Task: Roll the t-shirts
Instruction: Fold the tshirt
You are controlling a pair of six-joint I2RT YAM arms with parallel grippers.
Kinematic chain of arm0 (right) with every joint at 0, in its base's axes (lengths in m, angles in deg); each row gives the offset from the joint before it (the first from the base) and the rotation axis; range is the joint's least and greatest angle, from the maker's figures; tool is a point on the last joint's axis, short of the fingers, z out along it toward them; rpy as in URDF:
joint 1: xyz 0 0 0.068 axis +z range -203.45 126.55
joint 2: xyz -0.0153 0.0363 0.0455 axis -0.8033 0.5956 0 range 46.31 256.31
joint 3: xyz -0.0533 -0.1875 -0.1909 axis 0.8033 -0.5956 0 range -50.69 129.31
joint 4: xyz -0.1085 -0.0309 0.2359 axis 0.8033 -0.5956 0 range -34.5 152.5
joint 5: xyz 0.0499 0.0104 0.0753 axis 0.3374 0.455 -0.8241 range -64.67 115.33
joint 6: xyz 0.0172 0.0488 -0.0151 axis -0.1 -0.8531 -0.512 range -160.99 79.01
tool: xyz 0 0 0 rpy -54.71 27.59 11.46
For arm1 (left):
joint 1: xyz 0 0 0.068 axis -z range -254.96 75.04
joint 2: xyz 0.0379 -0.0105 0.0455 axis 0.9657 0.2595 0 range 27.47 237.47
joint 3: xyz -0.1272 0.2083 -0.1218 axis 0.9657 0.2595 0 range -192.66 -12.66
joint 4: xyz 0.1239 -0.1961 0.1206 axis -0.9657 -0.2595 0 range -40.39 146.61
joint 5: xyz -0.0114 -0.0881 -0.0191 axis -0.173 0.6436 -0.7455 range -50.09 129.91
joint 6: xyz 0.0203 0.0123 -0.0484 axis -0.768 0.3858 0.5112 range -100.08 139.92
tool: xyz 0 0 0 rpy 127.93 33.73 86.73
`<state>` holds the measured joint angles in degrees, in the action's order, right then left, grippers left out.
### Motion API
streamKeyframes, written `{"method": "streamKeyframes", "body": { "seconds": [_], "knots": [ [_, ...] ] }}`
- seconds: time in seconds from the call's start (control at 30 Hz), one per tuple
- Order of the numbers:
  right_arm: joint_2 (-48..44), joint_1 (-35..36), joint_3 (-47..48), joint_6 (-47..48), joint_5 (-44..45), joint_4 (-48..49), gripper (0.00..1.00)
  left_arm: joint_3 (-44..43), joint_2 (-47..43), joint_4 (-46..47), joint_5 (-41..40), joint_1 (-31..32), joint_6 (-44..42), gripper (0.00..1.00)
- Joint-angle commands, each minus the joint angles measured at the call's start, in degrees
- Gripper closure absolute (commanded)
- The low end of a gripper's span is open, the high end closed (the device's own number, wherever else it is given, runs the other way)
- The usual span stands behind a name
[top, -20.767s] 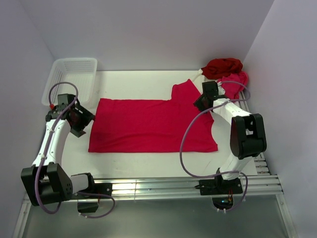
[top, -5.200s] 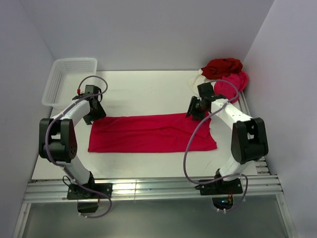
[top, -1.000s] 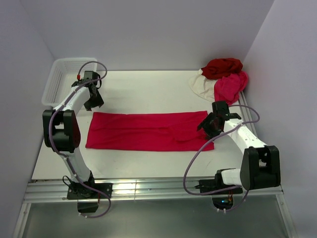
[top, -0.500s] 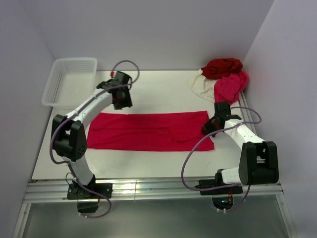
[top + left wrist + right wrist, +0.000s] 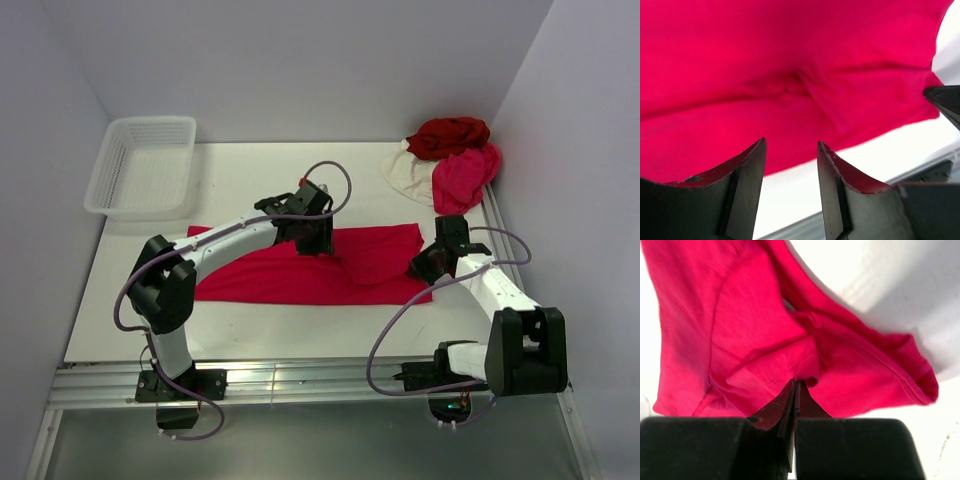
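A bright crimson t-shirt (image 5: 260, 275), folded into a long band, lies across the middle of the table. My right gripper (image 5: 421, 267) is at its right end, and in the right wrist view the jaws (image 5: 796, 383) are shut on a fold of the hem (image 5: 790, 365). That end (image 5: 385, 258) is bunched and wrinkled. My left gripper (image 5: 312, 240) reaches across over the band's far edge near its middle. Its fingers (image 5: 757, 160) stand open above the crimson cloth (image 5: 790, 65) with nothing between them. A dark red t-shirt (image 5: 450, 134), a pink one (image 5: 465, 176) and a cream one (image 5: 408, 173) are piled at the back right.
A white mesh basket (image 5: 120, 190) stands at the back left corner. Side walls close in on the left and right of the table. A metal rail (image 5: 300, 380) runs along the near edge by the arm bases.
My left arm has swung right from the shirt's left end to its middle. My right gripper has shut on the shirt's right end, which has bunched up.
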<state>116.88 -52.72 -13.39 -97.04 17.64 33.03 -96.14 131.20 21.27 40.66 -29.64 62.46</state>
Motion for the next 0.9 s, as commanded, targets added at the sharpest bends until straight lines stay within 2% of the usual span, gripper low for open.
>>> {"method": "streamKeyframes", "body": {
  "seconds": [0.0,0.33,0.47,0.87],
  "knots": [
    [-2.6,-0.3,-1.6,-1.9,-1.2,-1.3,1.0,3.0,-0.1,6.3,6.1,1.4,8.6,0.5],
    [-2.5,-0.3,-1.5,-1.3,-1.2,-1.9,1.0,4.8,4.2,15.5,6.5,6.6,19.5,0.5],
    [-2.4,-0.3,-0.7,-1.0,-1.0,-2.3,1.0,3.6,7.7,15.3,6.1,8.5,21.1,0.53],
    [-2.5,-0.3,-0.8,-0.5,-1.2,-2.4,1.0,3.5,10.6,14.9,3.2,9.6,23.6,0.6]
  ]
}}
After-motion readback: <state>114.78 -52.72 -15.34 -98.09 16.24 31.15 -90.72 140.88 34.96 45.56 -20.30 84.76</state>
